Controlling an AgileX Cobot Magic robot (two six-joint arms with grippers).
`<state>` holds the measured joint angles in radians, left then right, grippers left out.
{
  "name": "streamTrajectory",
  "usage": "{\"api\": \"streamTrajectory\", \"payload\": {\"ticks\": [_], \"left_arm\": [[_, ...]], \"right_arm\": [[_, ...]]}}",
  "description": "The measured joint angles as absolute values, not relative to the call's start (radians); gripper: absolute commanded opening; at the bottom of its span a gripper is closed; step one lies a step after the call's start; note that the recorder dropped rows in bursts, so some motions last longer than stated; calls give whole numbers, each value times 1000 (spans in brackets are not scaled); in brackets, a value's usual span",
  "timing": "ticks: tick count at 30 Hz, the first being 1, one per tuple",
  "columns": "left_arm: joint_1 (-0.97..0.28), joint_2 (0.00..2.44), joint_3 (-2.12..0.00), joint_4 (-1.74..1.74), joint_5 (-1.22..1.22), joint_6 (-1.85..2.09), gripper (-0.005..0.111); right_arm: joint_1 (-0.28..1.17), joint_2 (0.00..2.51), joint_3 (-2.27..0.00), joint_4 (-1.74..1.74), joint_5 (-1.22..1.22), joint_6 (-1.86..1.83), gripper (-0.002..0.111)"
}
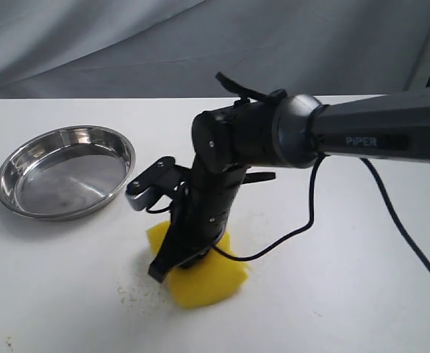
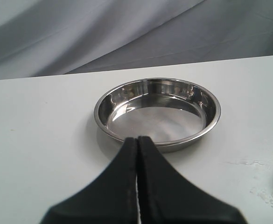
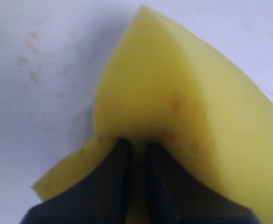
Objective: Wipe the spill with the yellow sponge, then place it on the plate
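Right wrist view: right end effector pinches yellow sponge; left end effector closed.

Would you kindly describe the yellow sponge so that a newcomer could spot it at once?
On the white table, look right of the shiny steel plate, under the dark arm reaching in from the right. There the right gripper pinches the yellow sponge, which rests on the table. It is the only bright yellow, soft thing in sight.

Grey draped cloth hangs behind the white table.
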<state>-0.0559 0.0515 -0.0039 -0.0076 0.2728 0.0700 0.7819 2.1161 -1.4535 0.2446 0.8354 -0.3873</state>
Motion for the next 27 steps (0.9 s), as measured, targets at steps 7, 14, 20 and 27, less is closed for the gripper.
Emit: {"api": "streamTrajectory", "payload": {"ticks": [7, 14, 20, 27], "left_arm": [[-56, 51, -4, -8, 273, 70, 0], [-56, 51, -4, -8, 273, 70, 0], [-56, 51, -4, -8, 273, 70, 0], [-56, 51, -4, -8, 273, 70, 0]], "right_arm": [[872, 2118, -1453, 291, 769, -416, 11], [919, 2118, -1451, 319, 710, -420, 11], [919, 2122, -1451, 358, 670, -420, 11], [922, 2126, -1449, 392, 599, -420, 11]]}}
